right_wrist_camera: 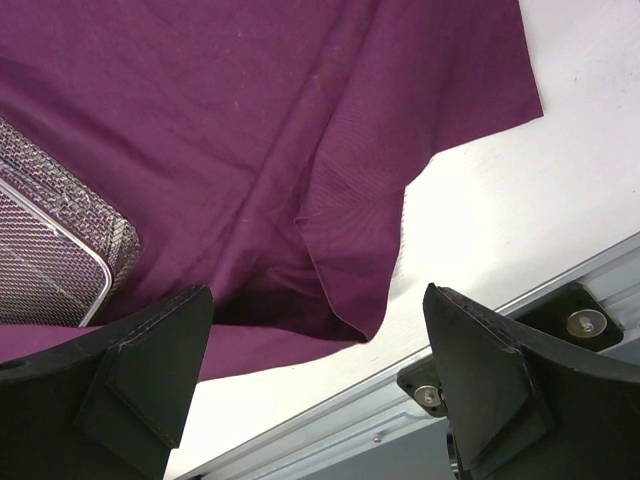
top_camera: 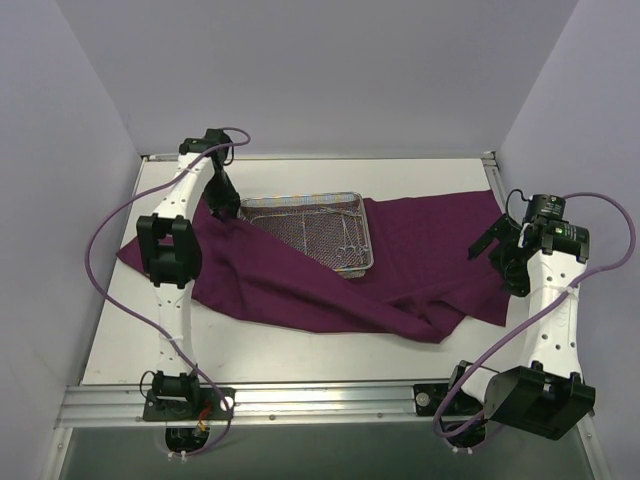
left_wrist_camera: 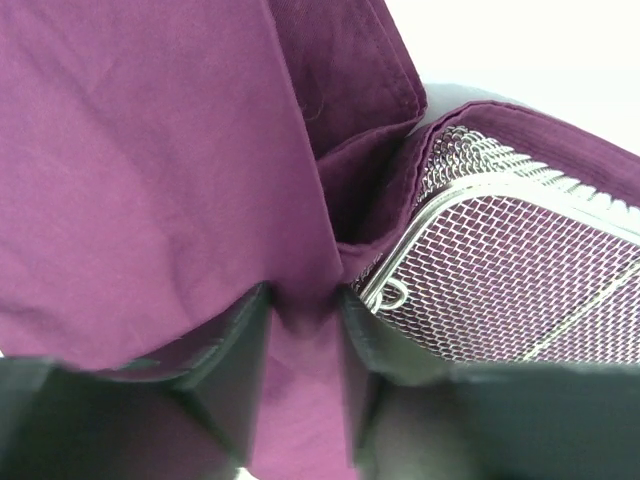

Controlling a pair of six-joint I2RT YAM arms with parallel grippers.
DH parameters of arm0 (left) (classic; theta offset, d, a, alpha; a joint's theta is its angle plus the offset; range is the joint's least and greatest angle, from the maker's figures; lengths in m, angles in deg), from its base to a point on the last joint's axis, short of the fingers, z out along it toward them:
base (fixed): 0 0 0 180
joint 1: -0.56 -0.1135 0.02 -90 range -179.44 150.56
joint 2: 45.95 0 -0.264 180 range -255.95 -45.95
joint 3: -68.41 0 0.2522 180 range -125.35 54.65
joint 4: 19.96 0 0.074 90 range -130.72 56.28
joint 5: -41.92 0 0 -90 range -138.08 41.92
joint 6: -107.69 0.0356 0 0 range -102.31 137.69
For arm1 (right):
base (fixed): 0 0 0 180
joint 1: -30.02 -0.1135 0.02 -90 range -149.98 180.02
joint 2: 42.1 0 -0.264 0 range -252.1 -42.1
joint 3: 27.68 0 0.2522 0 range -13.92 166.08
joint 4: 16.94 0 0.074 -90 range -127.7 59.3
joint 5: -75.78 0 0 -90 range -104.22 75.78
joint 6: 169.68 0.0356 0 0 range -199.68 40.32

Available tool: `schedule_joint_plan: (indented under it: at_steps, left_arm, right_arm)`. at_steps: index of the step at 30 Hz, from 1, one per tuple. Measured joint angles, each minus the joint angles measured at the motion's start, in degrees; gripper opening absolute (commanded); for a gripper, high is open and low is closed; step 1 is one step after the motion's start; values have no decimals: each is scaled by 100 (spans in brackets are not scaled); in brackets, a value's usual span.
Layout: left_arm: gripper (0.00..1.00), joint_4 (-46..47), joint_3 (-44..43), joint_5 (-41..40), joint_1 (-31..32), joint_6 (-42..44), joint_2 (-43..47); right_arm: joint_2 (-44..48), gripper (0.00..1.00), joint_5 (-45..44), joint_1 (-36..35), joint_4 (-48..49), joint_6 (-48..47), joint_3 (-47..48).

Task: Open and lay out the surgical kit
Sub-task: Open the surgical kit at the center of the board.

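The dark purple cloth wrap (top_camera: 300,275) lies spread across the table. The silver wire-mesh tray (top_camera: 320,232) sits on it at the back middle, with thin metal instruments (top_camera: 348,247) inside. My left gripper (top_camera: 226,205) is at the tray's left corner, closing on a fold of the cloth (left_wrist_camera: 305,330) beside the tray's rim (left_wrist_camera: 470,190). My right gripper (top_camera: 492,245) is open and empty, raised above the cloth's right edge (right_wrist_camera: 360,240). The tray's corner (right_wrist_camera: 60,250) shows at the left of the right wrist view.
White table (top_camera: 280,345) with a metal rail (top_camera: 300,400) along its near edge. Grey walls enclose the left, back and right. Purple cables loop from both arms. Bare table lies in front of the cloth.
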Motion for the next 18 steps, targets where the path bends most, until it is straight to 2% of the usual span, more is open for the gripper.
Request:
schedule_joint_plan:
  at_steps: [4,10,18]
  left_arm:
    - [21,4,0,-15,-2,22,0]
    - [3,50,127,-50,-2,33,7]
    - [2,72,590,-142,-4,79,273]
  right_arm:
    - [0,90,2,-4,13,-2,0]
    - [-24,89,44,-92,24,-13,0]
    - [-584,86,-4,-732,76,-35,382]
